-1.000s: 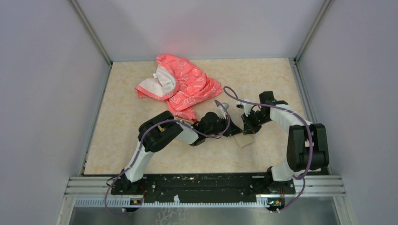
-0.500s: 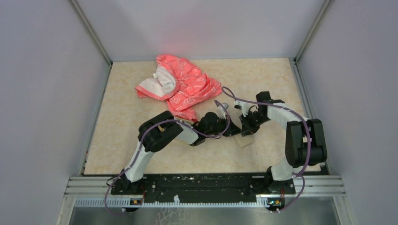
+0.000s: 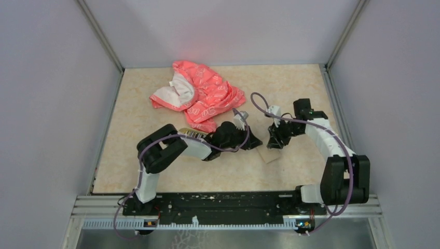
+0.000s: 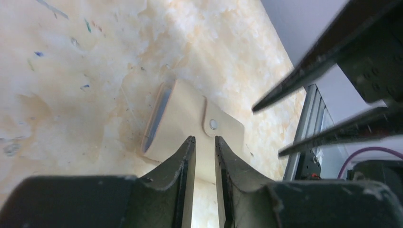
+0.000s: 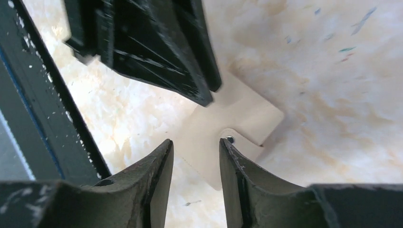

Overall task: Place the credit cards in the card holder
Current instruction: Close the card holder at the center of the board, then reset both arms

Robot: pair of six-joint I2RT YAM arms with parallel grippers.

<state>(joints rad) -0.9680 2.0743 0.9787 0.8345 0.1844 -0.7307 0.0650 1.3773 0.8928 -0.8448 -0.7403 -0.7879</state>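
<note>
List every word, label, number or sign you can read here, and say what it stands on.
No readable text anywhere.
On the pink-red crumpled cloth: white printed marks, too small and blurred to read.
On the flat tan-beige card holder: no lettering, only a round metal snap.

cloth (image 3: 200, 96): pink-red, crumpled | place: far side of beige table (image 3: 290, 83)

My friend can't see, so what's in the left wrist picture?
A tan card holder lies flat on the marbled table, snap up, blue-grey lining showing at one edge. The left gripper points at it, fingers slightly apart.
</note>
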